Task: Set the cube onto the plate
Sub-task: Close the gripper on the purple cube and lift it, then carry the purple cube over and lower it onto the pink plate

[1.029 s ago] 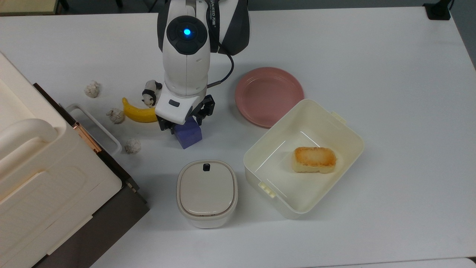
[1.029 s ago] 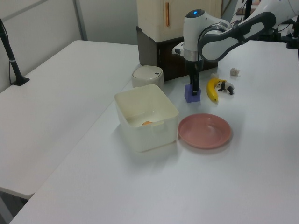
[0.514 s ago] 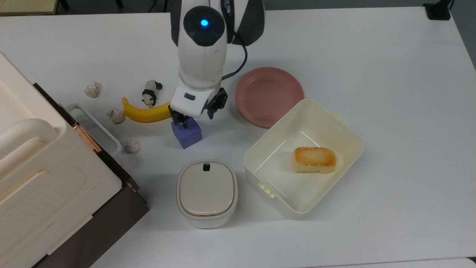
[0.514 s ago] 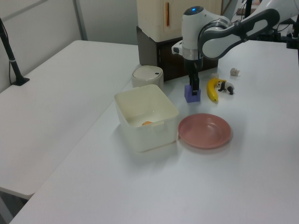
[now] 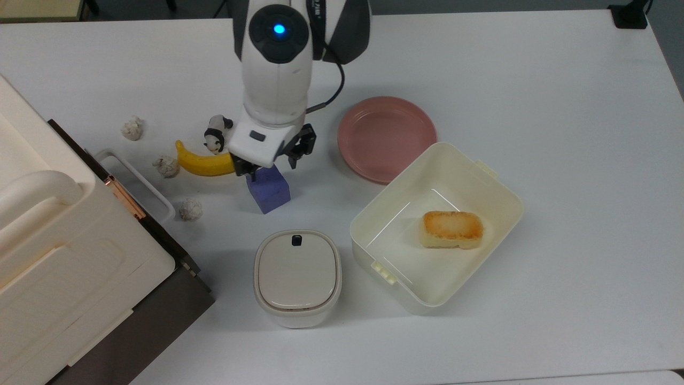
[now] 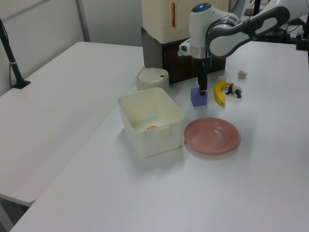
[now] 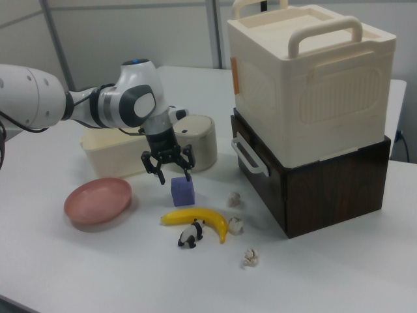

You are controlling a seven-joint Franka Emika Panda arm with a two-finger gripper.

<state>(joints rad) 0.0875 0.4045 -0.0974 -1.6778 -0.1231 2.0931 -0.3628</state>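
Gripper hovering just above cube, fingers spread wide, nothing held; right view shows one finger tip over cube's top at its right edge, the other off to cube's left. In top view, gripper at cube's 12 o'clock edge, overlapping its far side; in left view, gripper right over cube.

Cube resting on white table, upright, not on plate. Pink plate at about 2 o'clock from cube in top view, near but apart, bare. In left view, plate at 5 o'clock from cube; in right view, plate at 9 o'clock.

Banana at 10 o'clock from cube in top view, just beside, one end hidden under gripper body. Panda figure at banana's 12 o'clock, touching or nearly so. Three crumpled paper balls at 9 to 10 o'clock from cube, well apart.

Cream tub at 4 o'clock from cube in top view, rim overlapping plate's near edge, toasted bread piece inside. Lidded round-cornered container at 6 o'clock from cube. Big cream box with handles stacked on dark brown base, at 3 o'clock from cube in right view.
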